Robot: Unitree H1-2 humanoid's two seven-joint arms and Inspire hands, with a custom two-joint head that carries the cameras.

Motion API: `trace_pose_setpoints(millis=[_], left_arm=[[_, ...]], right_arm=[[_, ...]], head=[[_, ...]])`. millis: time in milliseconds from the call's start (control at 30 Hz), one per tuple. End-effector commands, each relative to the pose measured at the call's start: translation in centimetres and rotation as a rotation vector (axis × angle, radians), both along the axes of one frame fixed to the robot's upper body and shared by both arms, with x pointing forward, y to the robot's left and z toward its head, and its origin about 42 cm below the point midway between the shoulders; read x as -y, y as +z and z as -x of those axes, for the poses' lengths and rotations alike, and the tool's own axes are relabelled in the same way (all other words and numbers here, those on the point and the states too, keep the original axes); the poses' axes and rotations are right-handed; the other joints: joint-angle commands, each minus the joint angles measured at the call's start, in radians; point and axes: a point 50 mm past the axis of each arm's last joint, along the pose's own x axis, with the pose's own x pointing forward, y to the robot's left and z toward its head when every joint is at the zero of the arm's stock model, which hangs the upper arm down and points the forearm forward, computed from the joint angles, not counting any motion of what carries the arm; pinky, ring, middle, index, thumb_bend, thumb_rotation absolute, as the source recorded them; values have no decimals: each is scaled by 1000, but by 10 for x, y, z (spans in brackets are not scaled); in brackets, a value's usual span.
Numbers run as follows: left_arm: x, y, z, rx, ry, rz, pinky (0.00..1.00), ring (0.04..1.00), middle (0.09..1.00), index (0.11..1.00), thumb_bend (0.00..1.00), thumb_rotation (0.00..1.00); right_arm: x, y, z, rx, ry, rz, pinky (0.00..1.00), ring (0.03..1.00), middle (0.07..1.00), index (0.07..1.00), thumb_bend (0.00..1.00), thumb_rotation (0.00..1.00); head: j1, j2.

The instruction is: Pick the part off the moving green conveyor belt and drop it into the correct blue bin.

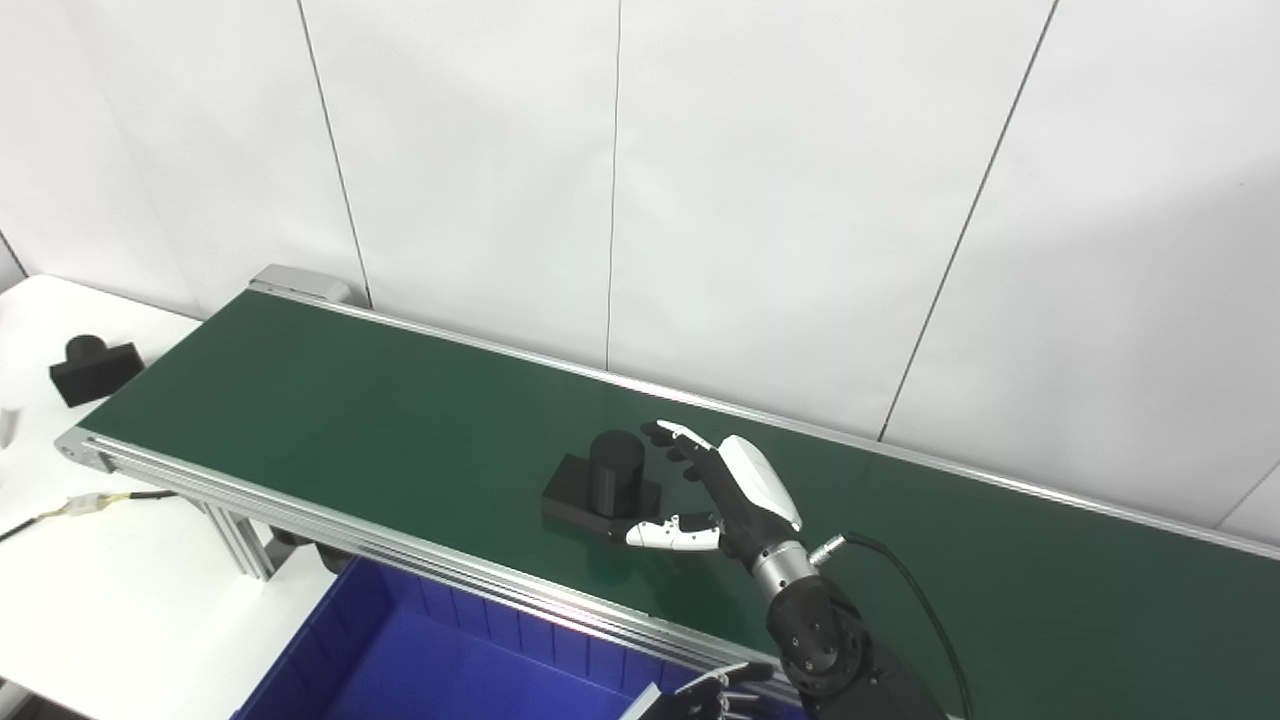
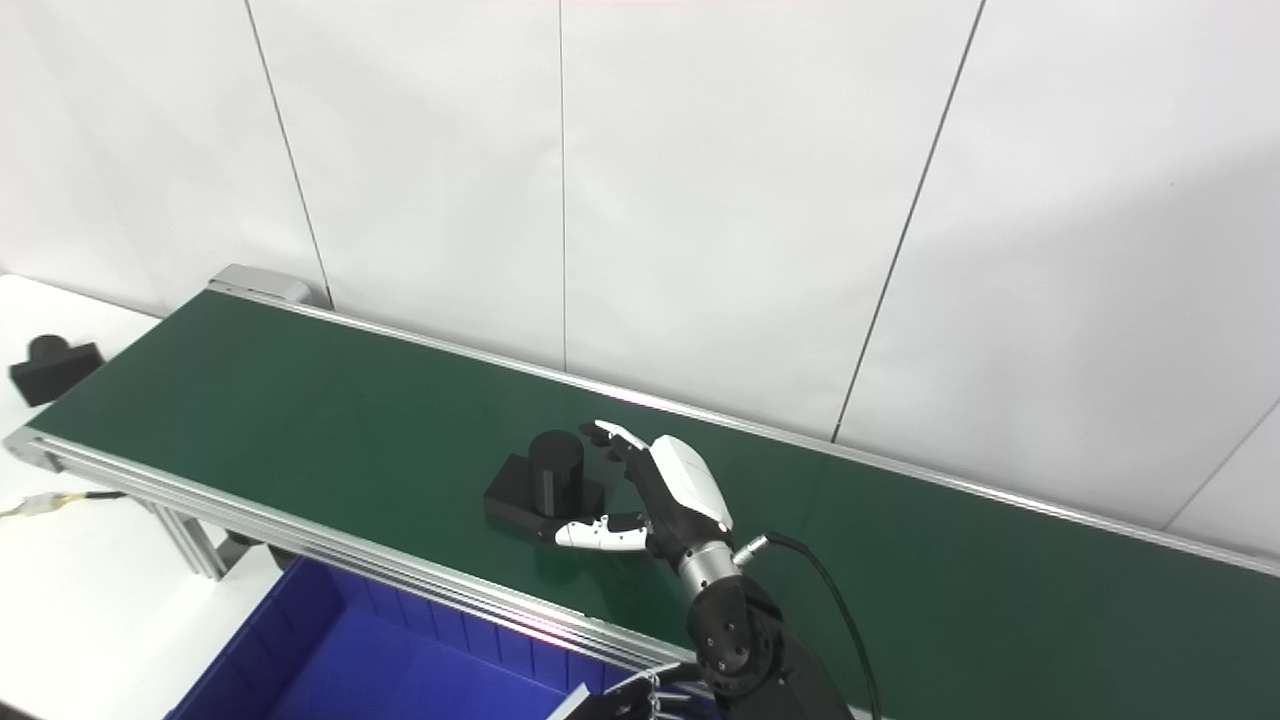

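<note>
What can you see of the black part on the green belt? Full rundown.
The matte black part is a flat rectangular base with an upright cylinder on top, plastic by the look. It sits flat on the green conveyor belt, about mid-belt, nearer the front rail. The right hand is open around its right side, fingers behind the cylinder, thumb at the base's front corner; contact can't be confirmed.

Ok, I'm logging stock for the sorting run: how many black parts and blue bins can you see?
Black parts: 2, one on the conveyor belt by the right hand (part on belt) and one on the white table.
Blue bins: 1 (blue bin).
Total: 3
</note>
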Motion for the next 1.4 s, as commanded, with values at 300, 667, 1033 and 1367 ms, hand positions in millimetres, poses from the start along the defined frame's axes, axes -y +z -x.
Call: trace_pose_setpoints(millis=[300, 667, 1033, 1367], left_arm=[[7, 19, 6, 92, -3, 11, 611, 715, 782, 855, 1000, 358], [2, 23, 18, 103, -2, 26, 619, 718, 781, 857, 1000, 362], [-8, 23, 20, 99, -3, 48, 630, 731, 791, 883, 1000, 336], [-16, 25, 21, 104, -4, 44, 639, 740, 796, 895, 1000, 334]], right_arm=[[-16, 19, 0, 59, 38, -51, 751, 839, 856, 864, 708, 383], [-11, 2, 6, 127, -75, -103, 613, 666, 681, 596, 564, 129], [-10, 0, 4, 144, -132, -154, 515, 559, 499, 487, 519, 0], [-12, 4, 3, 138, -146, -168, 536, 585, 505, 483, 519, 0]], head=[[-8, 17], [-21, 41], [-40, 47], [-58, 52]])
